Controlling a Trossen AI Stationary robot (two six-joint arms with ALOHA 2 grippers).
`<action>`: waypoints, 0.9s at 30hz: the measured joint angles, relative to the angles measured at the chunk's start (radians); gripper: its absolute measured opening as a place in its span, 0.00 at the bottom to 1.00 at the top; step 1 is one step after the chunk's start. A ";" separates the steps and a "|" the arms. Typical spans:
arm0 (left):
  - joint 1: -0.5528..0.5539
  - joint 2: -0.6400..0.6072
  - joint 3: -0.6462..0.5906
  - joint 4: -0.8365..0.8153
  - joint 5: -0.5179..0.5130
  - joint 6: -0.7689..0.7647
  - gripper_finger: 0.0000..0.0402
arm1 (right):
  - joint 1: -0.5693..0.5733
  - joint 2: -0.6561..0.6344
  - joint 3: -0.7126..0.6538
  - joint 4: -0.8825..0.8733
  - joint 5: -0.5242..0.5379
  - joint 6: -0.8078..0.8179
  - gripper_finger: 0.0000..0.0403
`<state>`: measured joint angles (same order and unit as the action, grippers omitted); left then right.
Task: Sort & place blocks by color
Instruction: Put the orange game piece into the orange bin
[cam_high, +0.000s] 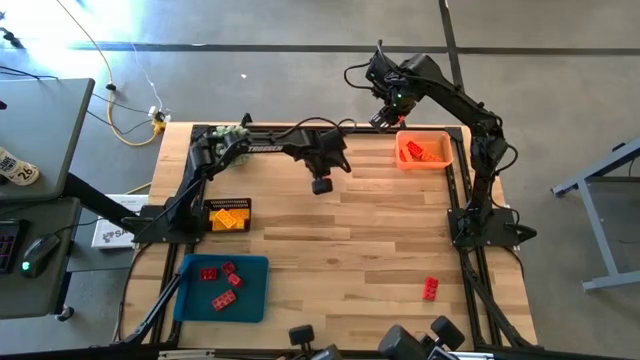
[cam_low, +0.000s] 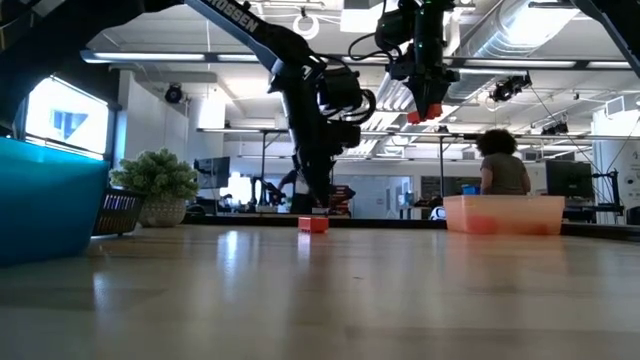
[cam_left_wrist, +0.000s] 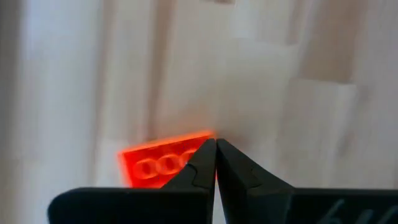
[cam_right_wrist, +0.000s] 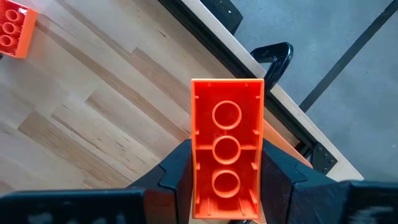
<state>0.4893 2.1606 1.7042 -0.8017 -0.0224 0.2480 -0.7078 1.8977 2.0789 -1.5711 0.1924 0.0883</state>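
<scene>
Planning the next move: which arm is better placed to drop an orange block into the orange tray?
Right. The right gripper already holds an orange block in its jaws, raised near the orange tray. The left gripper is shut and empty, low over mid-table.

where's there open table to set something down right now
Bare wood spans the table's middle, between the blue tray and the lone red block. It is crowded along the far edge: orange tray, left pincer, yellow tray, and right pincer holding an orange block.
</scene>
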 joint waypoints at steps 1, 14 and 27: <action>-0.002 0.000 0.000 0.000 -0.041 0.007 0.00 | 0.000 0.000 0.000 0.000 0.000 0.000 0.28; 0.002 -0.002 0.013 0.021 -0.229 -0.011 0.03 | 0.000 0.000 0.000 0.000 -0.003 0.000 0.28; 0.008 -0.003 0.014 -0.007 -0.268 0.276 0.37 | 0.000 0.000 0.000 0.000 -0.005 0.000 0.28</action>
<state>0.4976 2.1578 1.7184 -0.8086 -0.2902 0.5238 -0.7078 1.8977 2.0789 -1.5711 0.1870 0.0886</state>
